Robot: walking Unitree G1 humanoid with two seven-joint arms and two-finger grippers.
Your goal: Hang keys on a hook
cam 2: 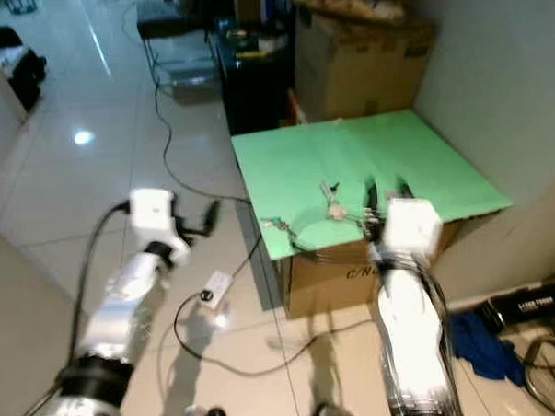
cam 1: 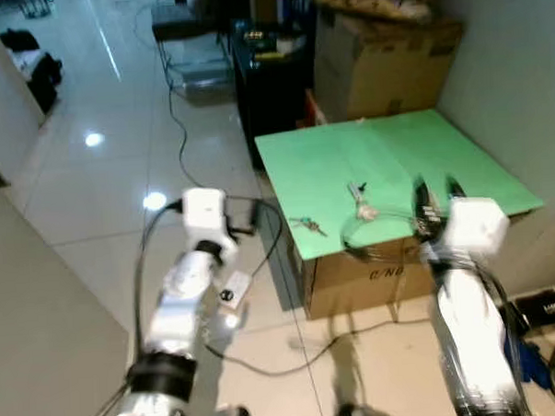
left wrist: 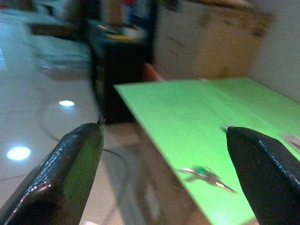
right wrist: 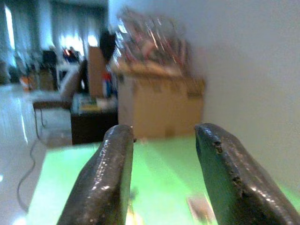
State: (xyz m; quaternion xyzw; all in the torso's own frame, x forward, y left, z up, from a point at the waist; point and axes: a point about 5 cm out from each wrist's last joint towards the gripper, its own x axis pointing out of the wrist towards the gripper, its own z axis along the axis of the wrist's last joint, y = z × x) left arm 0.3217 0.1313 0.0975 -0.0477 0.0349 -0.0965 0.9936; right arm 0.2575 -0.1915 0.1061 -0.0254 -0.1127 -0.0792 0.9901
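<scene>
A bunch of keys (cam 1: pixel 308 227) lies near the front left edge of a green sheet (cam 1: pixel 386 157) that covers a low cardboard box. Beside the keys, toward the middle, stands a small pale object; its shape is blurred. My right gripper (cam 1: pixel 438 194) hovers over the sheet's front right part, open, with nothing between its fingers (right wrist: pixel 105 173). My left gripper (cam 2: pixel 204 220) hangs over the floor to the left of the box, open wide and empty. In the left wrist view the keys (left wrist: pixel 206 174) lie ahead on the green surface.
A big cardboard box (cam 1: pixel 382 61) and a black cabinet (cam 1: pixel 272 79) stand behind the green sheet. A wall runs along the right. Cables (cam 1: pixel 177 129) and a white power strip (cam 1: pixel 233 288) lie on the tiled floor at left. A blue cloth (cam 2: pixel 481 342) lies at lower right.
</scene>
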